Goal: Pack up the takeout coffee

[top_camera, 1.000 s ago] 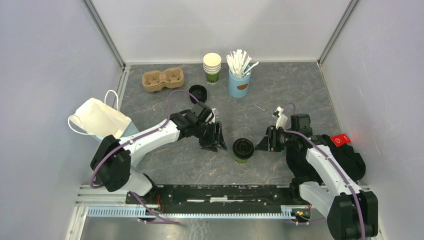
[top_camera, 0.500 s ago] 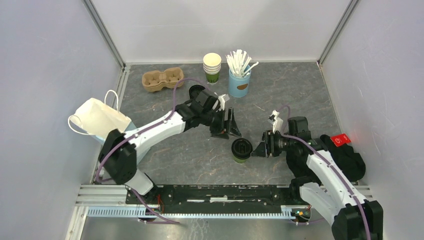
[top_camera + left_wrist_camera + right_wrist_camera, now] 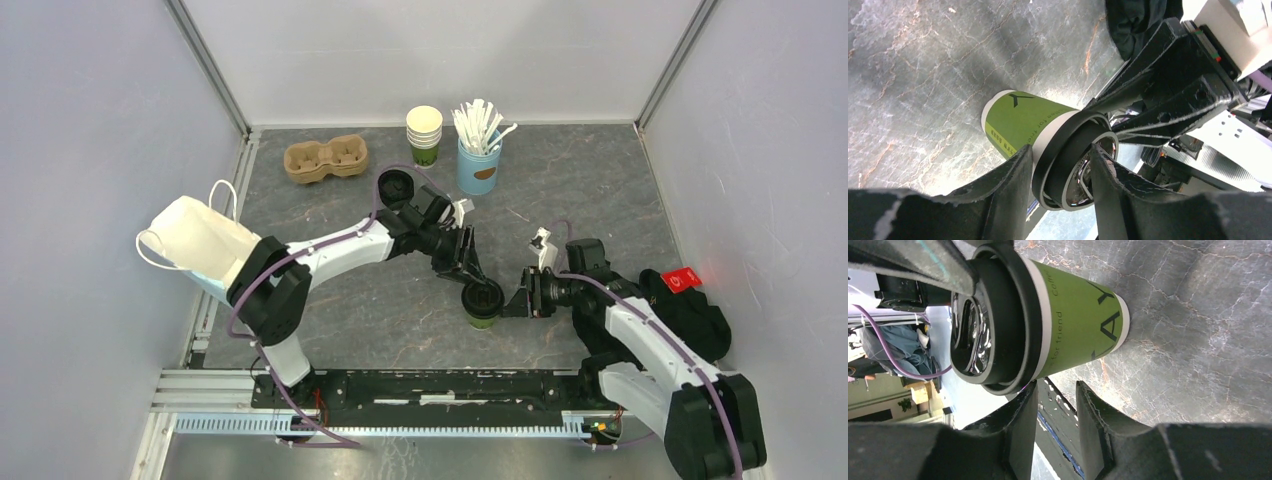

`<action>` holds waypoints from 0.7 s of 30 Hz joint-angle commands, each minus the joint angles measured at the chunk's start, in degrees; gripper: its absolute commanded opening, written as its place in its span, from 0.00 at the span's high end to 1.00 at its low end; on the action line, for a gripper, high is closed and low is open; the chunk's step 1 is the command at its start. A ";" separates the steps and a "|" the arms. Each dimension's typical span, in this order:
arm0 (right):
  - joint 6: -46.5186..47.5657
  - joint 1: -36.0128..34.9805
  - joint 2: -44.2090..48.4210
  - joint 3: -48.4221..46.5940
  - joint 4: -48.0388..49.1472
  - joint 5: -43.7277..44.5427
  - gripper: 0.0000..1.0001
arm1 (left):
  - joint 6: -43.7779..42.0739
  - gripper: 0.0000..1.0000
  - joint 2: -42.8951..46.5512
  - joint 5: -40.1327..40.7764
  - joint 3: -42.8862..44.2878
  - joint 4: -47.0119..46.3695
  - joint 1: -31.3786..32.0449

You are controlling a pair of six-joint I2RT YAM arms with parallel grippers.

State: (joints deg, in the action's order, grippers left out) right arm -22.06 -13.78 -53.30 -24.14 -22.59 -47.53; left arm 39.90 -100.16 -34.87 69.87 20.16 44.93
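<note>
The coffee cup [image 3: 484, 302] is standing upright on the desk [image 3: 380, 320], near the front and roughly midway between the two arms. It is wearing its black lid [image 3: 998, 325], and its green side is facing the right wrist camera. The left gripper [image 3: 474, 278] is reaching down over the cup from behind. In the left wrist view its fingers [image 3: 1013, 175] are sitting apart astride the lid's edge, and I cannot tell whether they are actually pressing on it. The right gripper [image 3: 522, 297] is lying low just beside the cup on its right and pointing at it. Its fingers are sitting near each other with a narrow gap showing, gripping nothing. A white paper bag [image 3: 200, 240] is standing open at the far left.
</note>
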 commanded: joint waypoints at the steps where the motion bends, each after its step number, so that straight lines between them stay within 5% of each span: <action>1: 4.23 -0.17 -3.80 -4.77 2.86 0.92 0.61 | 0.02 0.50 4.93 -0.21 -3.44 -2.99 0.41; 16: 8.29 -0.93 -14.54 -11.72 4.51 1.05 0.62 | 7.33 0.50 13.81 3.73 -13.05 -7.37 1.65; 21: 14.33 -1.06 -15.10 -17.73 -8.47 11.06 0.58 | 7.21 0.35 15.52 5.08 -13.24 -5.98 1.66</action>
State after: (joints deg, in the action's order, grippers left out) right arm -13.76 -14.59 -68.88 -36.16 -23.27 -44.03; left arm 45.58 -87.33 -31.33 56.34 15.40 46.39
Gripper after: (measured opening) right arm 0.401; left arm 0.605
